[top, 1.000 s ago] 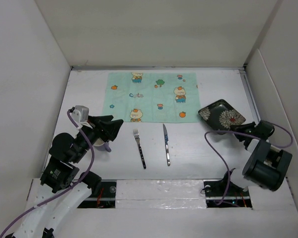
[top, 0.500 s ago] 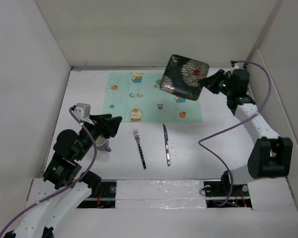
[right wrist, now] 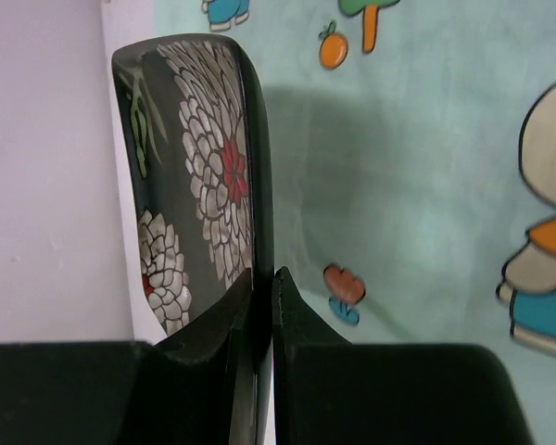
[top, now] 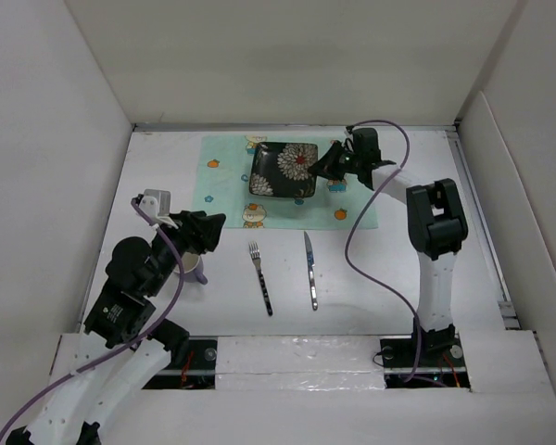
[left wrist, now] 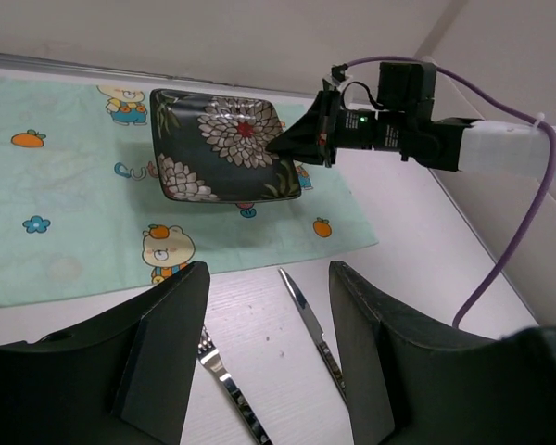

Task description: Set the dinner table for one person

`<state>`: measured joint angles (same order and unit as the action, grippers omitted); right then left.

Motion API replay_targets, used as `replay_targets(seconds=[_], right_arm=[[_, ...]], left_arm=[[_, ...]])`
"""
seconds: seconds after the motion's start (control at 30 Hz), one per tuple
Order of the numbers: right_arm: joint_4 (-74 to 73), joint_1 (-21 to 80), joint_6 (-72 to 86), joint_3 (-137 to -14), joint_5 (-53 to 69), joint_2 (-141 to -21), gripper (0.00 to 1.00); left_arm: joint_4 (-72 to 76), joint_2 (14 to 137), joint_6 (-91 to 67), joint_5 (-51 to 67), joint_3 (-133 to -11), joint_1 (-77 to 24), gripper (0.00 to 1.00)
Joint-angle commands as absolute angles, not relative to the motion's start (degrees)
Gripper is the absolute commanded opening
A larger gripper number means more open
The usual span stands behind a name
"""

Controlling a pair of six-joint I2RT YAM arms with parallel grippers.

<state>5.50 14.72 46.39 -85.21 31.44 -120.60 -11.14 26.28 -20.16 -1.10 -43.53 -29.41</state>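
Black plate (top: 283, 170) in right gripper (top: 321, 167) over placemat (top: 227, 195).

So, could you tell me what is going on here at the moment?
The robot is setting a place for one. The right gripper is clamped on the rim of a dark flowered plate and holds it over the green placemat; its shadow suggests it is not fully down. The left gripper is open above a mug. A fork and knife lie side by side on the white table.
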Motion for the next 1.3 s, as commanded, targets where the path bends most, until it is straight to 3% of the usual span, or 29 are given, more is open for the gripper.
replay_targets(seconds=[0.0, 0.3, 1.17, 1.23, 1.27], right_arm=[[12.48, 15.29, 49.66, -94.3, 35.68, -119.87, 0.0], [7.83, 15.82, 47.55, -101.86, 39.46, -128.75, 0.0], [2.37, 15.29, 43.77, -105.03, 39.64, -136.23, 0.0], [1.76, 14.77, 43.33, -105.12, 39.38, -136.14, 0.09], [1.32, 14.77, 42.55, -105.38, 39.29, -136.14, 0.2]], left_arm=[[-10.02, 26.98, -19.95, -2.02, -43.24, -29.09, 0.51], [-9.84, 27.95, -19.69, -1.85, -43.51, -29.09, 0.51], [-9.84, 28.57, -19.51, -1.76, -43.51, -29.09, 0.51], [-9.84, 28.65, -19.42, -1.76, -43.59, -29.09, 0.51], [-9.76, 28.65, -19.51, -1.76, -43.59, -29.09, 0.51]])
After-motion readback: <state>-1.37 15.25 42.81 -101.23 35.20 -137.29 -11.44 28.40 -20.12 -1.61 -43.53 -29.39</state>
